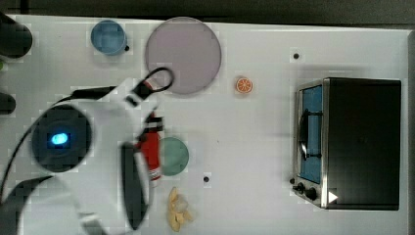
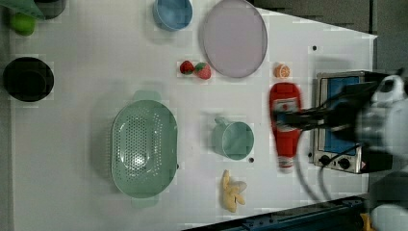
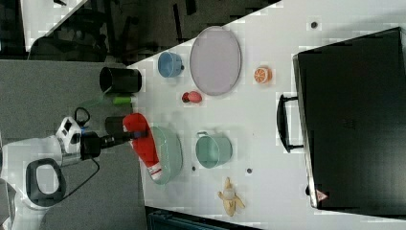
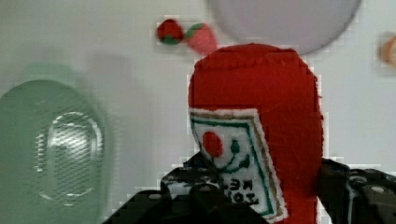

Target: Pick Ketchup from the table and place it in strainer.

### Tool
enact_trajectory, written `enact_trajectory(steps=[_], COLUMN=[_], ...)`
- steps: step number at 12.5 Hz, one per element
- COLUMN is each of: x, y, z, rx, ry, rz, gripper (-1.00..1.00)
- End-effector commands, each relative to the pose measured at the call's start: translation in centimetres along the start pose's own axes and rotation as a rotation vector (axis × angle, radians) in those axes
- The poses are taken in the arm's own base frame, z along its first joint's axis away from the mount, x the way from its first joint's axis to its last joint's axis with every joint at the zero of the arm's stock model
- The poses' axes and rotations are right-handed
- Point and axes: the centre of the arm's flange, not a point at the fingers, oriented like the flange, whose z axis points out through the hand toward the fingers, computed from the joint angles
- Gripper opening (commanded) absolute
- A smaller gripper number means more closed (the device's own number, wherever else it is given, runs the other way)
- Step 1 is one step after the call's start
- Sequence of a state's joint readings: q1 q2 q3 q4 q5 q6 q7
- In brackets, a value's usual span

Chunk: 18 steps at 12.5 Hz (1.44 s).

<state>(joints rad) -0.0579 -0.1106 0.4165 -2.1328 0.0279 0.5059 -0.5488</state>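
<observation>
The Ketchup [image 2: 286, 126] is a soft red bottle with a white label and a white-striped cap. My gripper [image 2: 285, 118] is shut across its middle and holds it lying level above the table. In the wrist view the black fingers [image 4: 346, 183] press on both sides of the Ketchup [image 4: 254, 107]. The strainer [image 2: 144, 149] is a pale green oval basket with a perforated bottom, standing on the table. In the right view the Ketchup [image 3: 143, 141] overlaps the strainer's [image 3: 171, 153] near rim. In the top view the Ketchup [image 1: 150, 152] shows beside my arm.
A green mug [image 2: 233, 139] stands to the left view's right of the strainer. Behind are two strawberries [image 2: 196, 69], a purple plate [image 2: 235, 37], a blue cup [image 2: 172, 12] and an orange slice [image 2: 282, 71]. A banana [image 2: 232, 191] lies near the front edge. A toaster oven [image 1: 352, 142] fills the top view's right.
</observation>
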Motion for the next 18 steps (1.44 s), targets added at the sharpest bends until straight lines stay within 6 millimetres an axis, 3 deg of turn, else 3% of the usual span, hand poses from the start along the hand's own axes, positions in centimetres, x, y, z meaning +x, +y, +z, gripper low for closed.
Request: enact_trajectory(steps=[1, 5, 8, 12, 13, 16, 18], x=[-2.1, -3.7, -4.9, -4.4, -4.4, -4.1, -3.7], y=[-8.2, -16.3, -20.1, -21.1, -21.1, -20.6, -20.4], z=[3.0, 7.1, 11.2, 16.4, 17.2, 18.3, 17.1], rx=[0.020, 0.118, 0.171, 0.213, 0.224, 0.226, 0.227], ry=[-0.038, -0.032, -0.067, -0.075, -0.084, -0.097, -0.073], rz=[0.134, 0.230, 0.296, 0.291, 0.306, 0.321, 0.324], gripper=[0.16, 0.16, 0.16, 0.16, 0.24, 0.89, 1.00])
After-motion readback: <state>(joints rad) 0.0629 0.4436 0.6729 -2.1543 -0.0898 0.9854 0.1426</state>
